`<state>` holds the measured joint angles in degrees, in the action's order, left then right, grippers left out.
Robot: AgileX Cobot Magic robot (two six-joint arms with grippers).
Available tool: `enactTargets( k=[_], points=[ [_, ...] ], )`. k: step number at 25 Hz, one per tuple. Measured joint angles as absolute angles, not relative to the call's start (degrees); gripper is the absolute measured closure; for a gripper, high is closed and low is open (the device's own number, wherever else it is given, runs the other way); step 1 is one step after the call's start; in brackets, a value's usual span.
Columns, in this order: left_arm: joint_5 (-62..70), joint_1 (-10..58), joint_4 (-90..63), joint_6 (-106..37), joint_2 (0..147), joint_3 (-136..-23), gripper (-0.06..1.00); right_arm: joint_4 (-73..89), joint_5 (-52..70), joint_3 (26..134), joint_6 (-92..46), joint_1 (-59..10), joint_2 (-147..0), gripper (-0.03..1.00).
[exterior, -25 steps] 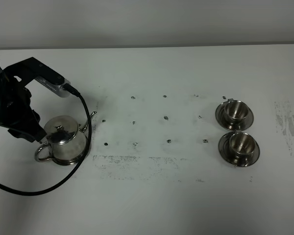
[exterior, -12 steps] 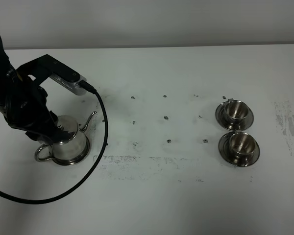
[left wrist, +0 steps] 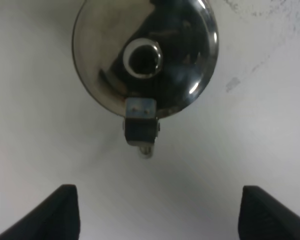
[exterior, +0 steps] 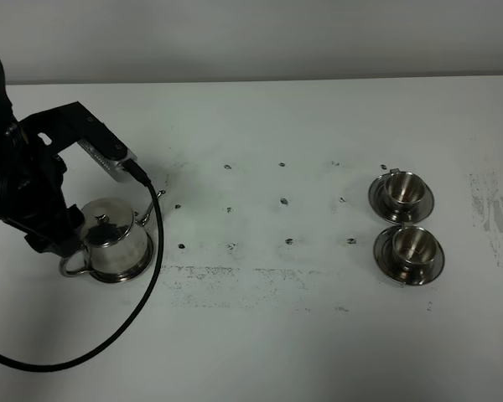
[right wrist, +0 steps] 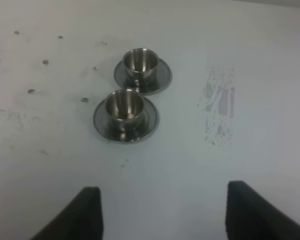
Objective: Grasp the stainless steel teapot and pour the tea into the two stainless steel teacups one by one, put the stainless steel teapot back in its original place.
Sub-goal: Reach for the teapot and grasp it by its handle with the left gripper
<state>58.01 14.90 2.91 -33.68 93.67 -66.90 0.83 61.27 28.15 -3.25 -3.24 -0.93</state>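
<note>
The stainless steel teapot (exterior: 113,243) stands upright on the table's left side, lid on, spout toward the cups. In the left wrist view the teapot (left wrist: 145,55) is seen from above, its loop handle (left wrist: 141,131) pointing at my left gripper (left wrist: 157,215). That gripper is open and empty, short of the handle, both fingertips apart from it. My left arm (exterior: 33,184) hangs over the pot's left side. The two stainless steel teacups, the far cup (exterior: 402,191) and the near cup (exterior: 408,245), sit on saucers at right. My right gripper (right wrist: 165,215) is open, back from the cups (right wrist: 124,107). No tea shows.
A black cable (exterior: 109,335) loops from the left arm's camera across the table in front of the teapot. The white table (exterior: 268,335) has scuff marks and small dark dots between teapot and cups. The right arm is out of the exterior view.
My left arm swung right over the teapot half a second ago and has come back left beside the handle. Teapot and cups have not moved.
</note>
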Motion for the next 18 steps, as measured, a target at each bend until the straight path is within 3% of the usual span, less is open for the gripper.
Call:
enactTargets(
  k=[18],
  points=[
    [57.2,14.9,2.0,-28.5,100.4,-66.9,0.36,0.8,61.3,28.1,-3.2,-3.2,-0.9,0.46]
  ],
)
